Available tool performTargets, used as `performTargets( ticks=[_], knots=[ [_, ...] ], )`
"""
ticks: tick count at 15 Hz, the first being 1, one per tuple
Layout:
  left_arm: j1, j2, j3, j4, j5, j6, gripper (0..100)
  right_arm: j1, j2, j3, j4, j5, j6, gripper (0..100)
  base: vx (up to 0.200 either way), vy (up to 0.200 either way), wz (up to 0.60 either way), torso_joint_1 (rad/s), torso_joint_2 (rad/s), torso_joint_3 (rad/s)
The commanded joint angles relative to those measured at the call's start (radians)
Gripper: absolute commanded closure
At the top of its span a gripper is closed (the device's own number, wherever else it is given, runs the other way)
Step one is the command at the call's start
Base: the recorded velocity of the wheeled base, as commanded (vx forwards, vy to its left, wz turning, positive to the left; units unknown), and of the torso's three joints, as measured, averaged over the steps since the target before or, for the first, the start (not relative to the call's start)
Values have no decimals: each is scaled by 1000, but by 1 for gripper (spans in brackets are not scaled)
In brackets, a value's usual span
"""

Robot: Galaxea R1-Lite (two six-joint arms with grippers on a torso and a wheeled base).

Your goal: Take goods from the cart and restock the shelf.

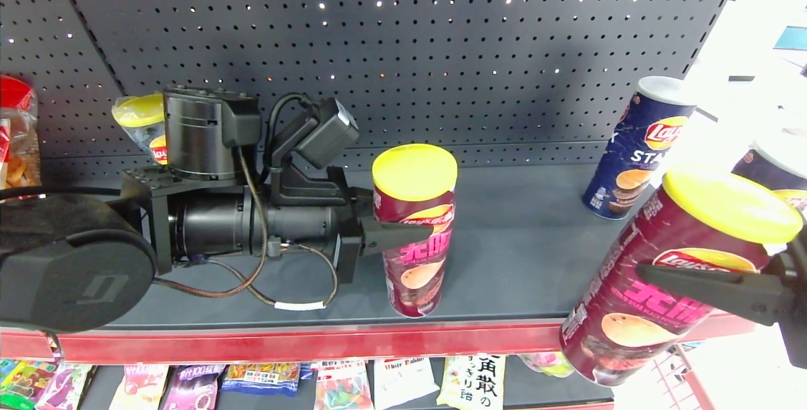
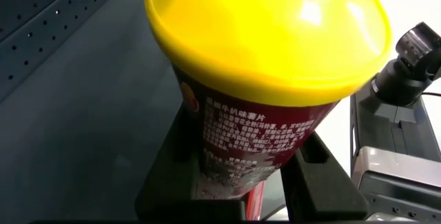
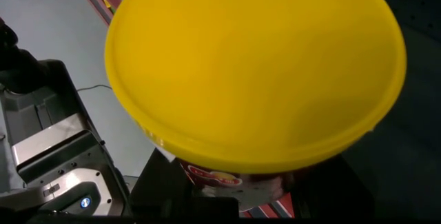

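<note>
Two cans at the shelf [image 1: 517,252], each in a pincer.
The middle can [image 1: 414,227] stands upright on the shelf near its front edge, gripped by the left pincer [image 1: 410,224] from the left. To the right, before the edge, the right pincer [image 1: 668,258] grips the tilted can [image 1: 656,284]. A third can [image 1: 637,145] stands behind, against the pegboard [image 1: 403,50].

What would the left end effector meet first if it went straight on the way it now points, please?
Past its own held can, bare shelf, then probably the tilted can in the right end effector; depth is unclear. The blue can seems farther back.
</note>
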Motion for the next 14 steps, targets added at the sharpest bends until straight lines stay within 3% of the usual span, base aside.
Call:
performTargets(
  ticks=[1, 6, 7, 14],
  knots=[
    [0, 1, 1, 2, 3, 1, 100, 0, 4, -1, -1, 1, -1, 100, 0, 0, 0, 0, 0, 0],
    [-9, 6, 1, 3, 12, -2, 100, 0, 13, -7, -1, 1, -1, 100, 0, 0, 0, 0, 0, 0],
    [-9, 6, 1, 2, 13, 0, 0, 0, 13, -7, -1, 1, -1, 100, 0, 0, 0, 0, 0, 0],
    [12, -41, 60, 2, 18, -8, 0, 3, 61, -55, -1, -1, -5, 100, 0, 0, 0, 0, 0, 0]
  ],
)
